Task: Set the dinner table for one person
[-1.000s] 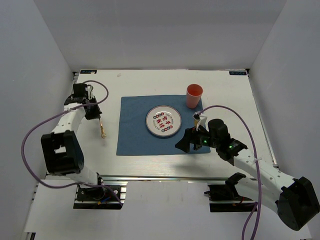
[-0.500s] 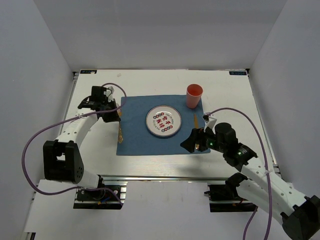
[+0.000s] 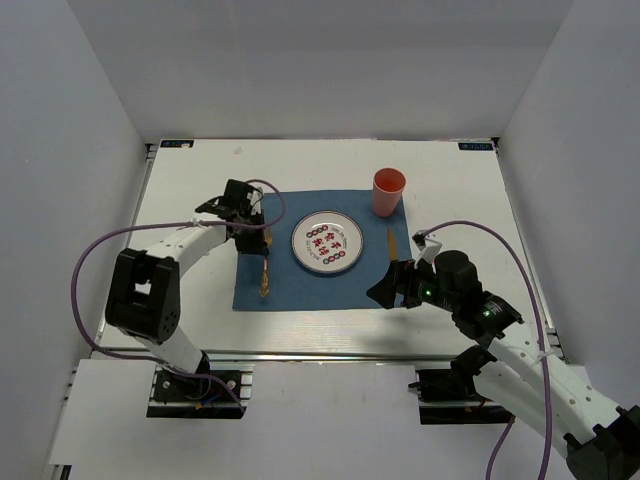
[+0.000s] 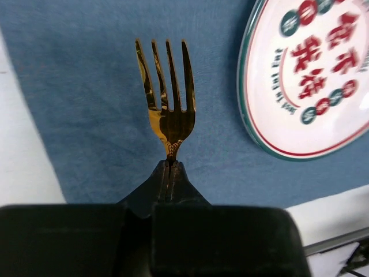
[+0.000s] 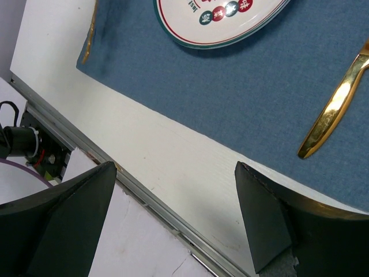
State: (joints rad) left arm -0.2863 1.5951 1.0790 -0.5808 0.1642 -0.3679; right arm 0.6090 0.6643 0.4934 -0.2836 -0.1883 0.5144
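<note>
- Looking down from the top external view, the left gripper (image 3: 258, 245) is pinched onto the handle of a gold fork (image 3: 264, 277). The tines point away from it toward the far side of the table, over the blue placemat (image 3: 300, 290).
- A patterned plate (image 3: 327, 243) sits just beside that gripper, on the side facing the right arm.
- Same view: the right gripper (image 3: 380, 292) has its jaws spread wide with nothing between them, above the placemat's near right corner. A gold knife (image 3: 390, 240) lies just beyond it, and an orange cup (image 3: 388, 192) stands farther out.
- All of this rests on the white dinner table (image 3: 190, 180), which stretches out around both grippers.
- From the left wrist, the fingers are pressed together on the fork (image 4: 170, 104) just below its head. The placemat (image 4: 86, 86) is under the tines, and the plate (image 4: 305, 86) is off to the right. Whether the fork touches the cloth cannot be told.
- From the right wrist, the two fingers (image 5: 75, 213) stand well apart. Between them are the bare dinner table (image 5: 173, 167) and its metal rail. The knife (image 5: 334, 109) lies ahead on the right, untouched.
</note>
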